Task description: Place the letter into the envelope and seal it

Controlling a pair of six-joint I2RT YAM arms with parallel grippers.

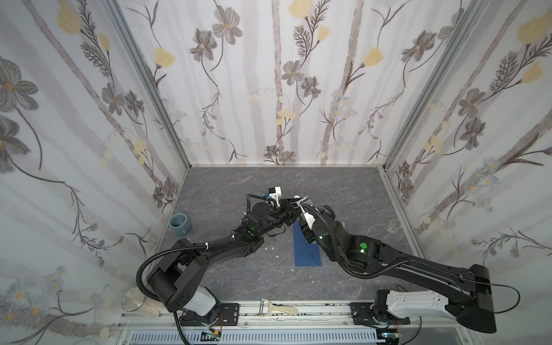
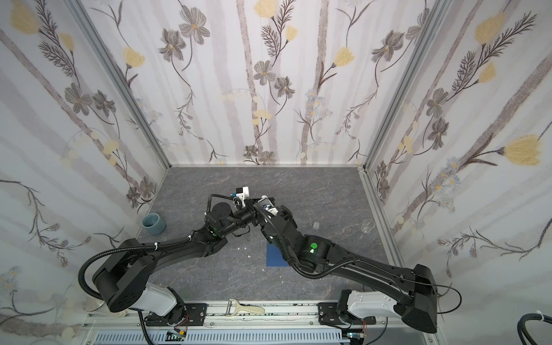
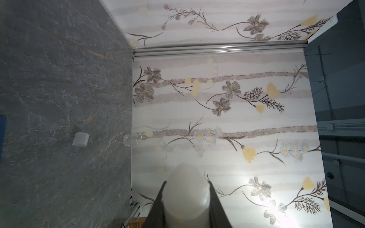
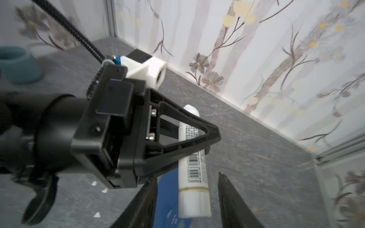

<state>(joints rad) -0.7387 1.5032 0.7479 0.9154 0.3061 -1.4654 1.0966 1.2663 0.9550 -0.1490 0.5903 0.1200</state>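
Right tool [image 4: 187, 175], jaws parted, hovers above the envelope [image 4: 167, 197].

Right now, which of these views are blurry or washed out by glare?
Left wrist view: the close white cylindrical glue stick is out of focus, and glare whitens the floral-papered wall. Right wrist view: the teal round cup is blurred. Both top views: sharp, evenly lit.

Both top views are evenly lit and sharp, the walls [image 1: 74, 149] bowing at the edges. Glare washes the left wrist view, its near white tube [image 3: 186, 197] unfocused. The right wrist view looks smeared, perhaps by motion, around the blue cup [image 4: 18, 65] and envelope [image 4: 167, 197].
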